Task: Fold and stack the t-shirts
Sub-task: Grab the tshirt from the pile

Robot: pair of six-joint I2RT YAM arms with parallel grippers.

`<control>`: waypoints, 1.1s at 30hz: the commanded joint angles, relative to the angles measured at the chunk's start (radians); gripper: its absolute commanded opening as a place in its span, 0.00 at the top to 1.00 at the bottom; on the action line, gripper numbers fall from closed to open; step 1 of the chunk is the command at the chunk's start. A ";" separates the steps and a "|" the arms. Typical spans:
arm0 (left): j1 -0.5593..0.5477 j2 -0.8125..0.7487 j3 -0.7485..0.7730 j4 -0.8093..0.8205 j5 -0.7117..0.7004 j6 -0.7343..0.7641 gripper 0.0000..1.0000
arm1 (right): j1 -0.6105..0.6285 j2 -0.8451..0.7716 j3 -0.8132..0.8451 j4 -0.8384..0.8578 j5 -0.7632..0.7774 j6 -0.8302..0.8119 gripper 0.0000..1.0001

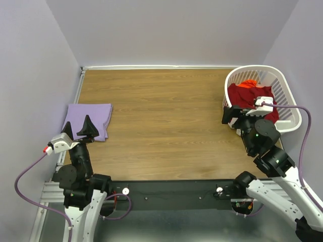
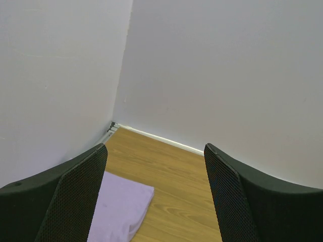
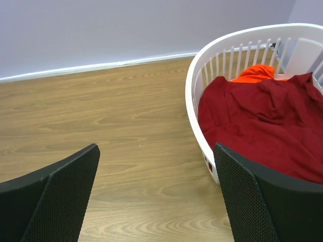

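The pale lavender t-shirt lies folded flat at the table's left side. My left gripper hovers open over its near edge, holding nothing. The dark red t-shirt is bunched inside the white lattice basket. The orange-red t-shirt peeks out behind it. Open and empty, my right gripper hangs just left of the basket's near rim, above bare wood.
The basket stands at the table's right back corner against the wall. Lavender walls close the table on the left, back and right. A white strip runs along the back edge. Wooden tabletop lies between shirt and basket.
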 commanded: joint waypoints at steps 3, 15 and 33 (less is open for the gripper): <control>-0.002 -0.082 -0.013 0.028 0.022 0.018 0.15 | -0.001 0.101 0.016 0.017 -0.093 0.027 0.00; -0.004 -0.098 -0.012 0.017 0.021 0.016 0.15 | -0.065 0.768 0.409 -0.005 -0.139 0.012 0.00; -0.025 -0.133 -0.027 0.018 -0.004 0.022 0.15 | -0.806 1.083 0.503 -0.015 -0.449 0.266 0.20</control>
